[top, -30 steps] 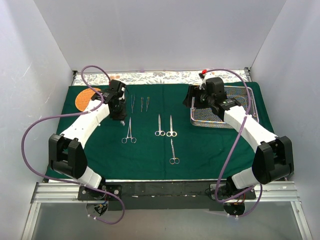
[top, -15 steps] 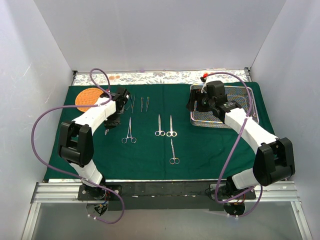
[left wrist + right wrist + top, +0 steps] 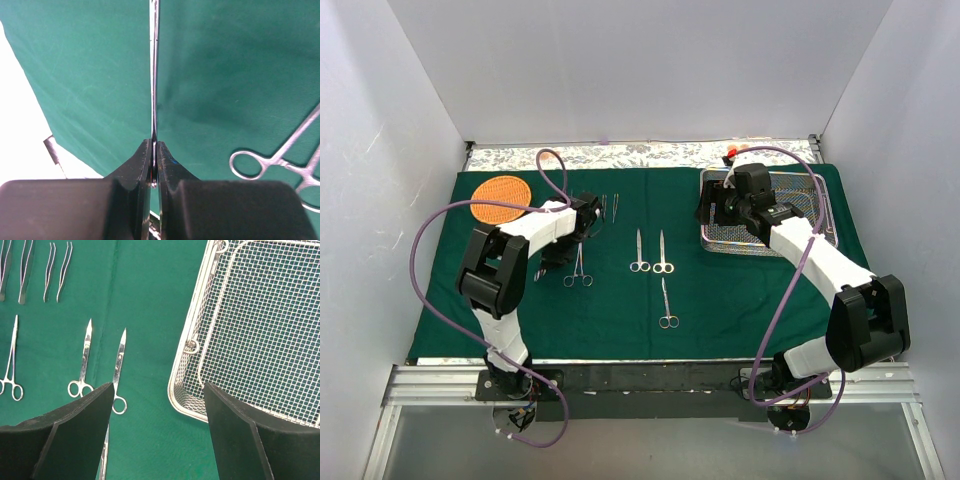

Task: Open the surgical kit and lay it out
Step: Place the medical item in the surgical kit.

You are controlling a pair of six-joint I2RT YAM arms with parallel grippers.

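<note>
Your left jaws (image 3: 154,150) are pinched fully together on a slim steel instrument (image 3: 154,65), gripped at its near end. Its long axis runs straight out from the fingertips, in line with the wrist, over the dark green cloth (image 3: 740,300). You cannot tell whether its far tip touches the cloth. From above, that arm is folded in over the back-left part of the cloth, just beside the thin tweezers (image 3: 609,207) and behind the ring-handled forceps (image 3: 578,268). My judgement is that the left arm alone should set the instrument down, parallel to the ring-handled forceps beside it.

Your right jaws (image 3: 157,386) stand wide apart with nothing in them, hovering over the near-left corner of the wire-mesh tray (image 3: 280,340). No instruments show in the stretch of mesh you can see. The scissors (image 3: 663,252) lie mid-cloth, pointing away from you, well apart from the tray.
</note>
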